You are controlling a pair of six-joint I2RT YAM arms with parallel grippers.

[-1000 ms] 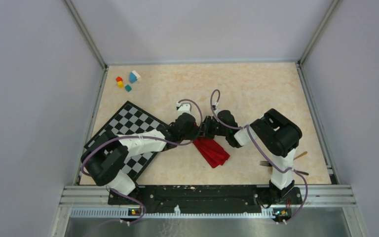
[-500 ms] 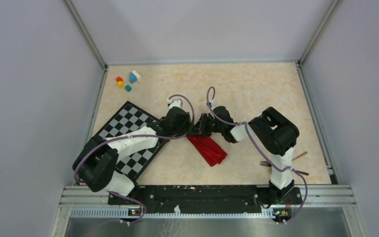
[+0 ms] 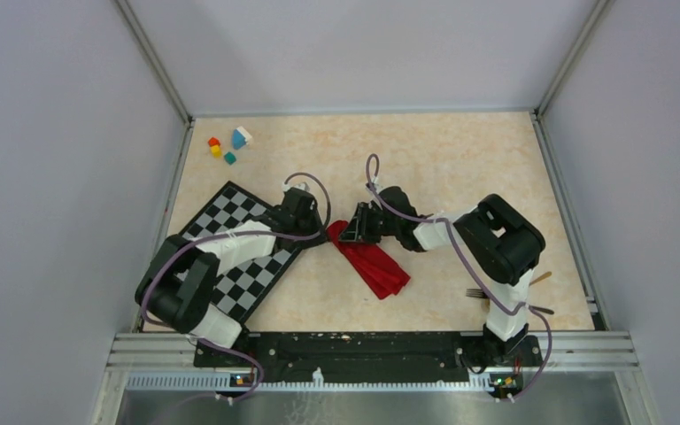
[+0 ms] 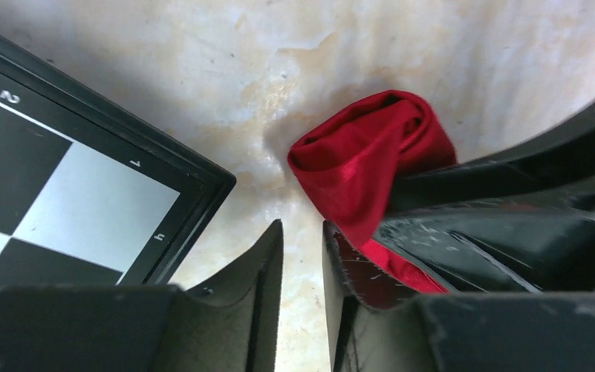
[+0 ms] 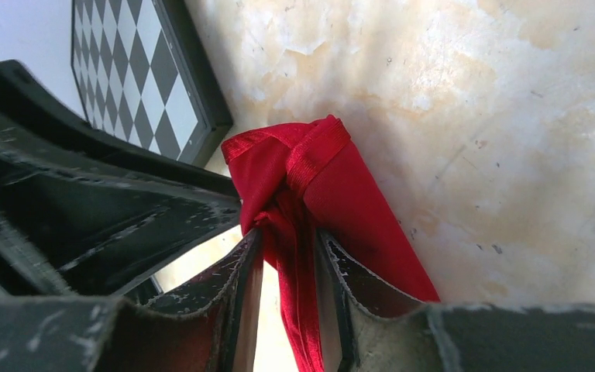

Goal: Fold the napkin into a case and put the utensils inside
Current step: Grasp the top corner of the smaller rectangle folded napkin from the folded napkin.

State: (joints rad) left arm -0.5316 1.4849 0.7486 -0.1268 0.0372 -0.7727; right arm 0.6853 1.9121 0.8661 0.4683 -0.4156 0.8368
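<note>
Just off the right-hand corner of the checkered mat (image 3: 230, 239), the napkin (image 3: 379, 268) is laid on the table (image 3: 460, 159) as a narrow red oblong. It runs slantwise away from that corner toward the near rail. Its end nearest the mat is bunched and rolled over, and a hemmed edge is seen across the top of the roll in the right wrist view. A small strip of bare table is left between the roll and the mat's black border.

The right arm (image 3: 496, 239) is stretched toward the mat, and a gathered fold of that end lies loose between its parted jaws. The left arm (image 3: 248, 243) is laid across the mat, with its jaws past the mat's right corner. They are parted by a narrow slit, and only table is seen in that slit. The cloth is pressed against the outer side of one finger.

The fork (image 3: 475, 293) and the tan handle of the spoon (image 3: 541, 277) are seen well to the right of the mat, partly hidden behind the right arm. Beyond the mat's far corner, the coloured blocks (image 3: 228, 146) are grouped close to the table's left edge. A broad stretch of bare table is offered beyond the mat's far edge.
</note>
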